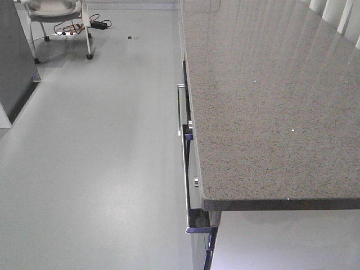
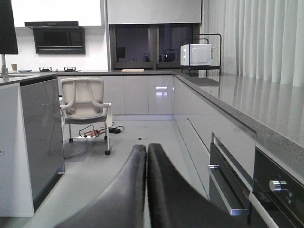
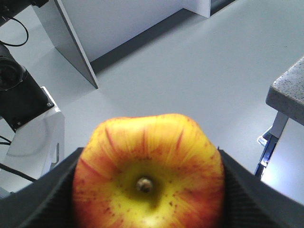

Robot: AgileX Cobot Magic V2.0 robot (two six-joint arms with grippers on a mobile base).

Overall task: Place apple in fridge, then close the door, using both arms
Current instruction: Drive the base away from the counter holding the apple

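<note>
Here the right gripper (image 3: 149, 194) has its fingers (image 3: 42, 199) clamped on the apple (image 3: 148, 166), one black textured finger at each side of the fruit. The apple fills the lower middle of the right wrist view. Its stem end faces the camera, yellow around the stem with red streaks running outward. It is held in the air above the pale grey floor (image 3: 190, 71), well apart from the speckled counter (image 3: 289, 90) whose corner shows at the right. The left gripper (image 2: 146, 151) points along the kitchen aisle with its fingers (image 2: 128, 190) pressed together, holding nothing. Ahead of it stand a white chair (image 2: 84, 102) on castors and, farther back on the counter, a white microwave (image 2: 195, 54). A dark grey panel (image 2: 42, 133) at the left is perhaps a cabinet side; the angle leaves that unclear.
</note>
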